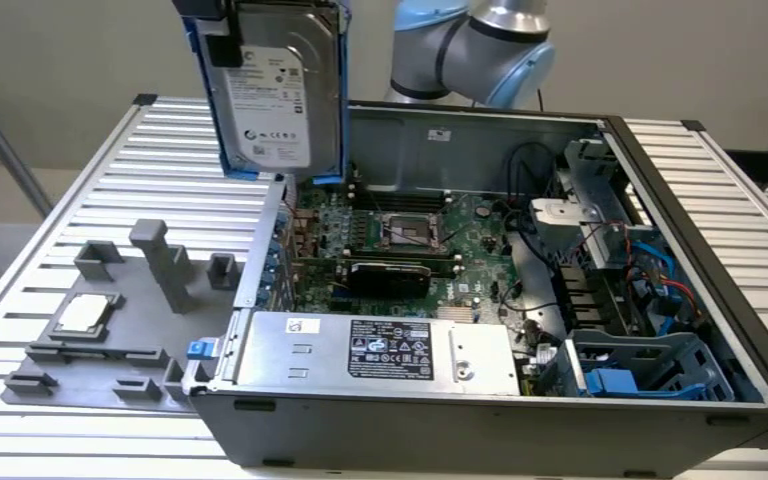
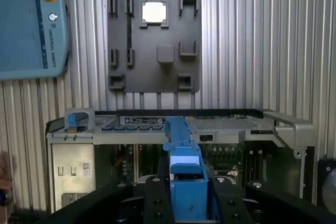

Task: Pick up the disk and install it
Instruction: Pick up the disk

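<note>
pincer (image 2: 185, 200) clenched on the disk (image 1: 275, 95); in the wrist view the disk's blue rail sits between the black fingers (image 2: 157, 203). disk is off the bench (image 1: 144, 190), held upright with its label facing out, above the open pc case (image 1: 491, 430) at its far corner on the exterior view's left. grey fixture plate (image 1: 117, 345) with the small chip (image 1: 83, 313) lies on the bench just beside the case. psu box (image 1: 384, 350) sits inside the case along its near wall.
</note>
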Tool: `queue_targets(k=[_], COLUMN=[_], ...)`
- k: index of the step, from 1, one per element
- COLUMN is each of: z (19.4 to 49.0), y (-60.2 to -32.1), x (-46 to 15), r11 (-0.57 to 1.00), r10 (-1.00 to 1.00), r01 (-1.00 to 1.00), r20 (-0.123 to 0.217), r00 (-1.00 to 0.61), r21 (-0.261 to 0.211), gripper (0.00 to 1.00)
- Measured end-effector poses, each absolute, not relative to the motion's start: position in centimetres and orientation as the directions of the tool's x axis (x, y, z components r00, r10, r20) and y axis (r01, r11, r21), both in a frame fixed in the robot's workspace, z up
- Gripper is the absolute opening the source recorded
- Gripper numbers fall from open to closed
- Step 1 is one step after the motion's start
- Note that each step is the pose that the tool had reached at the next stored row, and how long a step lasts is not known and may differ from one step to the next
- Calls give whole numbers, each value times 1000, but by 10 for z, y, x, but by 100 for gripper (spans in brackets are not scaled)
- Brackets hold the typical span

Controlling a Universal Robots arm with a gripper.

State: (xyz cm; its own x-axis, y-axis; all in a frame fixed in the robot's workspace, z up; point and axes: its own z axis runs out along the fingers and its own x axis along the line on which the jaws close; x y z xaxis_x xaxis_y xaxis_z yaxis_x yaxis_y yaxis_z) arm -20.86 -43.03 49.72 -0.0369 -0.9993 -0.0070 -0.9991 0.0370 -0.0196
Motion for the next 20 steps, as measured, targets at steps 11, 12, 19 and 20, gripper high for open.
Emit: queue_targets(k=[11,12,19,20], z=[498,498,498,498], y=[-449,-451,-464,-466], x=[-159,-154,-122,-118], r11=[37,37,37,37], r10=[-999,-999,-999,-999], r01=[-999,-999,-999,-999], r20=[-7,-7,-7,-7], r00=[-37,-37,-37,-37], r21=[-20,-20,-20,-20], gripper=[0,0,0,0])
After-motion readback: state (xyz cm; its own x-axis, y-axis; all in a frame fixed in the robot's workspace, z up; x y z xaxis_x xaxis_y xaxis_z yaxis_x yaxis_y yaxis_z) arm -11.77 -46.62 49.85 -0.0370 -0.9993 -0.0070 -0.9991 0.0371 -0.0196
